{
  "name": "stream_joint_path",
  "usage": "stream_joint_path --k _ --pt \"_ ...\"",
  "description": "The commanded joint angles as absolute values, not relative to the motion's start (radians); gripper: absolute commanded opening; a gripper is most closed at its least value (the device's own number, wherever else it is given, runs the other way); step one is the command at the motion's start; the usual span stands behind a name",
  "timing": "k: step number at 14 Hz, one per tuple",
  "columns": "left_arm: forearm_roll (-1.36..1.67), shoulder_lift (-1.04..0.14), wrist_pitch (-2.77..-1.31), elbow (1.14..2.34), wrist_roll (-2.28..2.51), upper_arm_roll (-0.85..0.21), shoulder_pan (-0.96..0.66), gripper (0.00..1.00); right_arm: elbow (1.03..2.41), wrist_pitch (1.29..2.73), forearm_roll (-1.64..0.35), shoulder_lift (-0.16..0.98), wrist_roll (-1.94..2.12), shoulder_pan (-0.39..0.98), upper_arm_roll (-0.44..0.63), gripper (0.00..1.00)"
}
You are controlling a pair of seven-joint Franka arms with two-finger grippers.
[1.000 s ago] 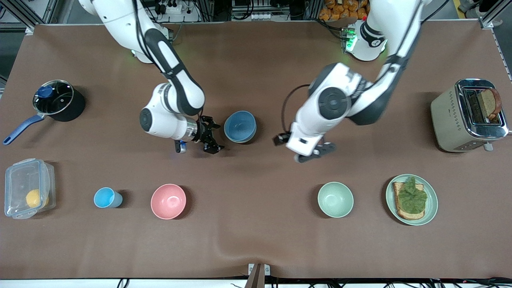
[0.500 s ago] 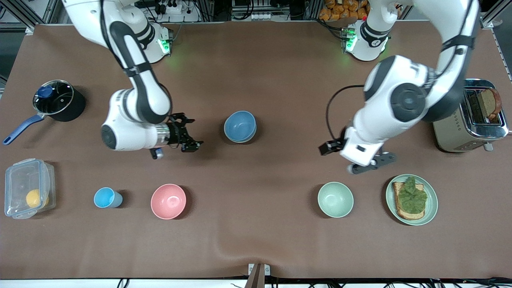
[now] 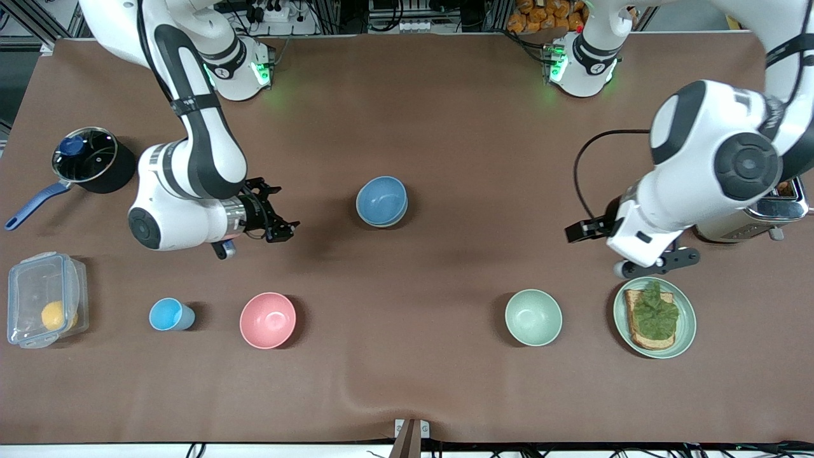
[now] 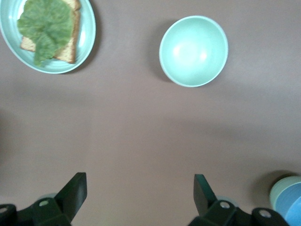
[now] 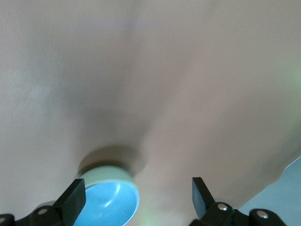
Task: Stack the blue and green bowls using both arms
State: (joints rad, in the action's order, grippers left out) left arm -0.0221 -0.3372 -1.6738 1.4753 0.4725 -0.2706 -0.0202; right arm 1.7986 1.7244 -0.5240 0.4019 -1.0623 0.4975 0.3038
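Note:
The blue bowl [image 3: 380,198] sits nested inside the green bowl at the table's middle. From the front the blue bowl hides nearly all of the green one. The right wrist view shows the green bowl [image 5: 101,176] round the blue bowl [image 5: 107,206]. The stack also shows at the edge of the left wrist view [image 4: 290,207]. My right gripper [image 3: 286,207] is open and empty, beside the stack toward the right arm's end. My left gripper [image 3: 658,263] is open and empty over the plate's edge; its fingers [image 4: 75,188] stand wide apart.
A pale mint bowl [image 3: 533,317] and a mint plate [image 3: 687,318] with toast and lettuce lie near the left gripper. A toaster [image 3: 718,191] stands at that end. A pink bowl [image 3: 268,320], light-blue cup [image 3: 168,314], plastic box [image 3: 44,298] and pot [image 3: 95,159] lie toward the right arm's end.
Both arms have drawn away from the stacked bowls, each toward its own end of the table. Both grippers stay open and empty. The bowls have not moved.

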Motion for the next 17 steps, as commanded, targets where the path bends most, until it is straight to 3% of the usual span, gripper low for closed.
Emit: stream_joint_path --k 1,4,8,14,17 --pt "-0.046 -0.293 -1.619 1.555 0.439 -0.192 -0.061 1.00 1.773 1.671 -0.399 0.355 -0.955 0.454 0.305 1.00" --pt "-0.063 -0.253 -1.632 1.708 0.404 -0.080 -0.120 1.00 1.773 1.634 -0.364 0.313 -0.719 0.350 0.302 1.00" --pt "-0.083 -0.123 -1.661 1.749 0.293 0.008 -0.137 1.00 1.712 1.634 -0.212 0.247 -0.568 0.188 0.215 1.00" --pt "-0.074 -0.043 -1.663 1.721 0.293 -0.130 -0.052 1.00 1.621 1.574 -0.094 0.085 -0.477 0.068 0.059 1.00" --pt "-0.069 -0.028 -1.646 1.703 0.275 -0.144 -0.046 1.00 1.615 1.574 -0.019 0.006 -0.463 0.064 -0.006 1.00"
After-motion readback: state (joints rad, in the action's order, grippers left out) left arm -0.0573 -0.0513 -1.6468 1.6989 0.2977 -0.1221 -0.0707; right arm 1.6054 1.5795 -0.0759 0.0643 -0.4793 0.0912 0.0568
